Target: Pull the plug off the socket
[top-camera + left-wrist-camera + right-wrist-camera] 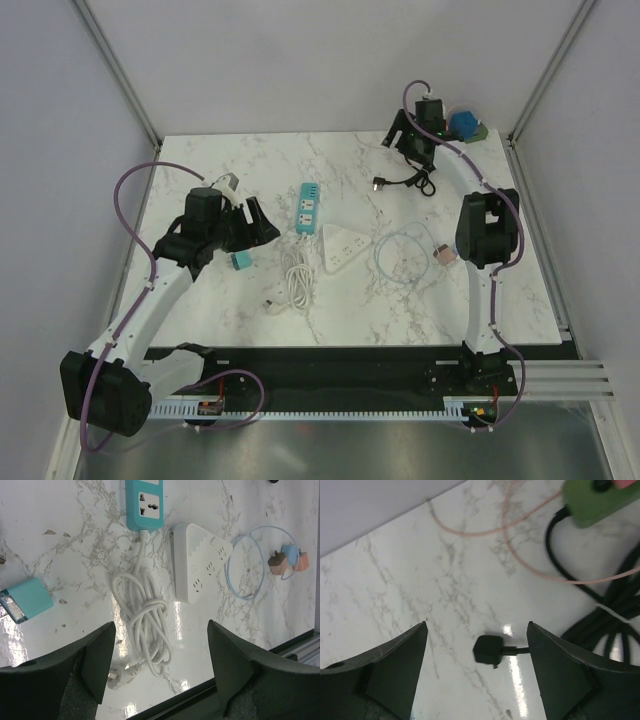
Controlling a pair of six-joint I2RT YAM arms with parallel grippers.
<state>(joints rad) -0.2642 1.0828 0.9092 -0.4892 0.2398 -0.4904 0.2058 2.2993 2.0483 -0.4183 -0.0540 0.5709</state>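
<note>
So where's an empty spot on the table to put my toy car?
Bare: the far-left corner beside the teal power strip, and the near edge in front of the coiled white cord. Crowded: the middle, around the white power strip.

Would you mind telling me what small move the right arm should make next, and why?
Probably shift the right gripper, jaws open and empty, toward the green power strip at the upper right of its wrist view. The blue plug appears seated on that strip, while only a loose black plug lies on the table below it.
</note>
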